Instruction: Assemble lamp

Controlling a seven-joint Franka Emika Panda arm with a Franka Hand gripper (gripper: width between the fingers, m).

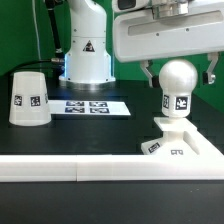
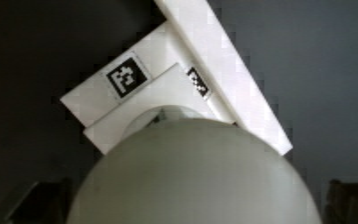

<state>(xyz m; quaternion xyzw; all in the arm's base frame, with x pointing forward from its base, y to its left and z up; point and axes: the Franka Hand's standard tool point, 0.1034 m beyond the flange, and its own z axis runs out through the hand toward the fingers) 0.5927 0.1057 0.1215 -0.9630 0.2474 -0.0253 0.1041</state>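
Note:
The white ball-shaped bulb (image 1: 178, 88) stands upright with its neck in the flat angular base block (image 1: 172, 140) at the exterior view's right. My gripper (image 1: 179, 76) is open and straddles the bulb, with its fingers (image 1: 148, 72) a little apart from each side. In the wrist view the bulb (image 2: 194, 165) fills the space between the dark fingertips (image 2: 43, 200), with the base (image 2: 149, 85) and its markers beyond it. The tapered shade (image 1: 28, 98) stands alone at the exterior view's left.
The marker board (image 1: 92, 106) lies on the black table between the shade and the base. The white robot column (image 1: 86, 45) stands behind it. A white ledge (image 1: 60, 168) runs across the table.

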